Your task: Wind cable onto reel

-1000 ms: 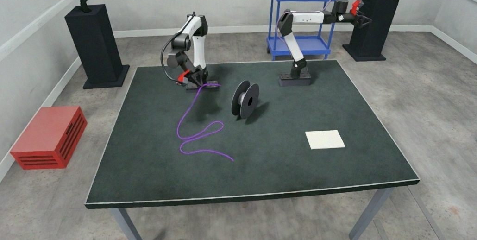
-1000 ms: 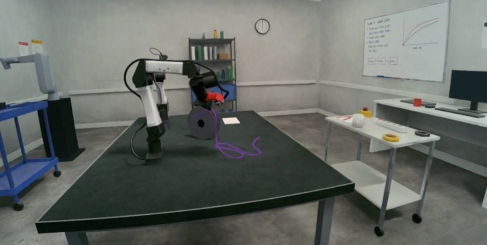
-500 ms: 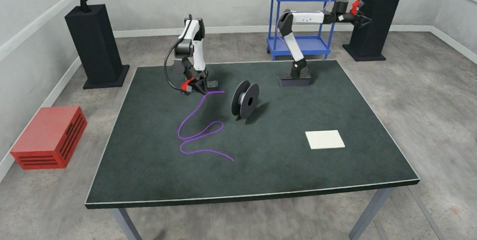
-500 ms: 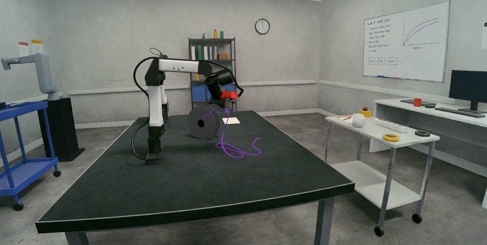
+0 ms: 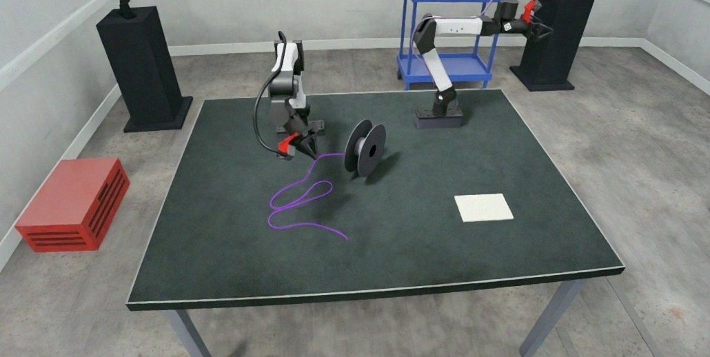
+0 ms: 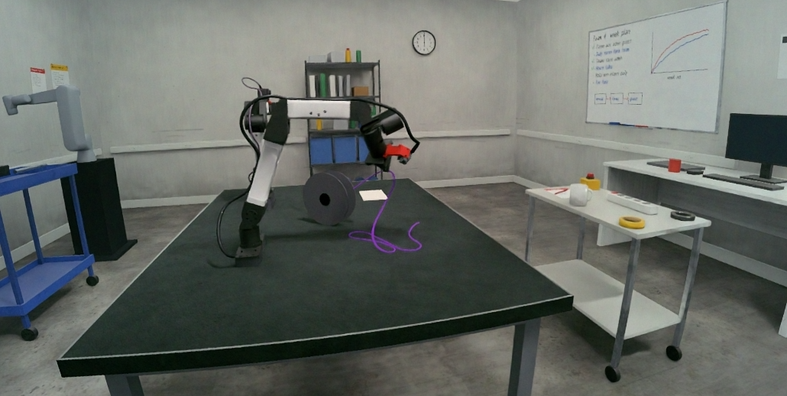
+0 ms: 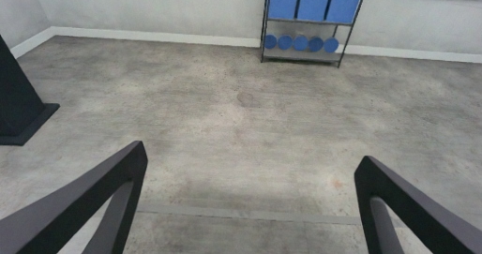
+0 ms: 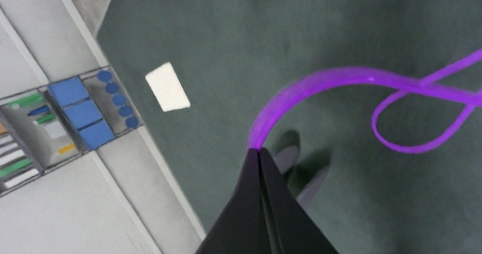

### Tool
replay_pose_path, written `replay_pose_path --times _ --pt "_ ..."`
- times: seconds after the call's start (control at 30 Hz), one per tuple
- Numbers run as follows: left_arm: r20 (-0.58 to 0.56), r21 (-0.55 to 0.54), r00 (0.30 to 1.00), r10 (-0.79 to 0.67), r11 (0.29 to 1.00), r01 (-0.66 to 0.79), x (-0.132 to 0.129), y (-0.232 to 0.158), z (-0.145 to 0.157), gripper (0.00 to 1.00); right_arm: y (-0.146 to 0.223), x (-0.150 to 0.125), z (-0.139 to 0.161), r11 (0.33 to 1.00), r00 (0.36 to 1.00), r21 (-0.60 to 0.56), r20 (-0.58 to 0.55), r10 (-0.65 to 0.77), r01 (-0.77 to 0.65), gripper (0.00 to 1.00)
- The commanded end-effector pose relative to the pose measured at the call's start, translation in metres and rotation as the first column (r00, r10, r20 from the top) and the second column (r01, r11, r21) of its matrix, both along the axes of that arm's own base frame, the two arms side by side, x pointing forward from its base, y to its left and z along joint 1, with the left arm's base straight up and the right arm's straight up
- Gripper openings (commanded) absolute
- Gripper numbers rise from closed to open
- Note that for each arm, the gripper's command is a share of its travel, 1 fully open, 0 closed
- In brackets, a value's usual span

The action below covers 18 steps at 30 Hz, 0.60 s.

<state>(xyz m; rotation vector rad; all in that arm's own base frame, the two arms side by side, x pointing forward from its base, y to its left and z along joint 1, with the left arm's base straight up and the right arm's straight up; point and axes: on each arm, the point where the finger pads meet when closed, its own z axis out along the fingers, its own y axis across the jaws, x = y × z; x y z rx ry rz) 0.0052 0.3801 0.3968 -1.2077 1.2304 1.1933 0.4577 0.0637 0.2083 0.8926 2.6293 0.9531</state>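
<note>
- My right gripper point(image 5: 314, 156) point(image 6: 387, 170) point(image 8: 256, 156), clamped on the cable point(image 5: 298, 182) point(image 6: 376, 222) point(image 8: 347, 76), is nearer the upright reel point(image 5: 378, 140) point(image 6: 341, 195) point(image 8: 315, 186).
- Left gripper point(image 5: 546, 32) point(image 7: 250, 165), fingers apart, points away.
</note>
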Motion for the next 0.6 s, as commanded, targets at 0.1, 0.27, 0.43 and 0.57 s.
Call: replay_pose_path --times 0.1,0.27,0.43,0.57 --pt "0.008 -0.007 1.000 0.011 1.000 -0.011 -0.002 0.002 -0.006 1.00 0.016 0.029 0.001 1.000 1.000 -0.007 -0.012 -0.007 0.007 0.00" --pt "0.008 -0.007 1.000 0.011 1.000 -0.011 -0.002 0.002 -0.006 1.00 0.020 0.039 -0.003 1.000 1.000 -0.007 -0.013 -0.010 0.009 0.00" --pt "0.008 -0.007 1.000 0.011 1.000 -0.011 -0.002 0.002 -0.006 1.00 0.014 0.042 -0.002 1.000 1.000 -0.008 -0.012 -0.020 0.020 0.00" --pt "0.008 -0.007 1.000 0.011 1.000 -0.011 -0.002 0.002 -0.006 1.00 0.015 0.042 0.000 1.000 1.000 -0.007 -0.007 -0.007 0.007 0.00"
